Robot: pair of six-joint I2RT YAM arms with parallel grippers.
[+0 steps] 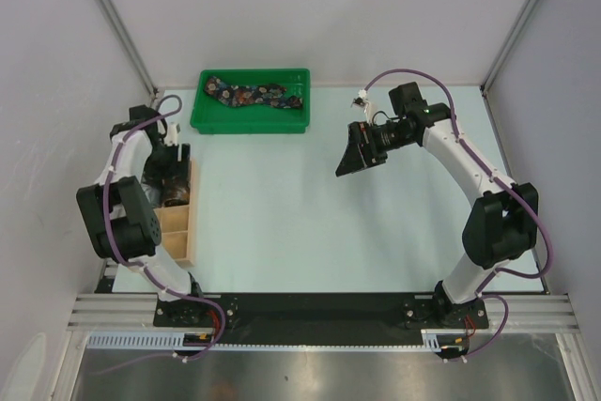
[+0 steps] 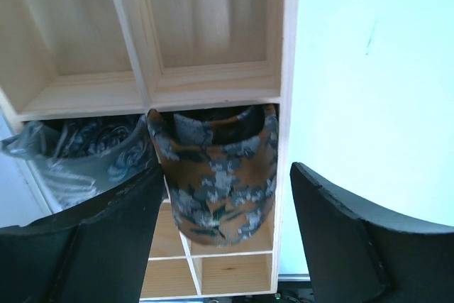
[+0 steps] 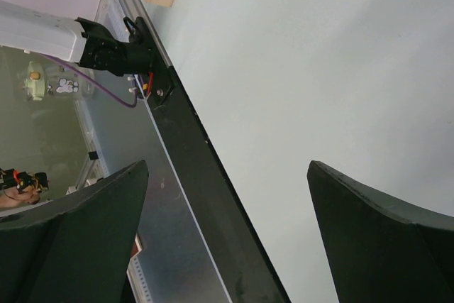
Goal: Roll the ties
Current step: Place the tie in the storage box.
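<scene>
In the top view the left arm (image 1: 127, 204) covers the far end of the box (image 1: 180, 232), so the rolls inside show only as a dark scrap. The navy tie (image 1: 255, 96) is too small for its print to be read. At the left wrist, the grey roll (image 2: 85, 148) is cut by the left edge and by a finger (image 2: 106, 232) of the left gripper (image 2: 227, 169). That finger hides neither lower corner of the rust roll (image 2: 220, 182). The box runs off the top. At the right wrist, the right gripper (image 3: 227, 164) runs off the bottom edge, and only a box corner shows at the top.
</scene>
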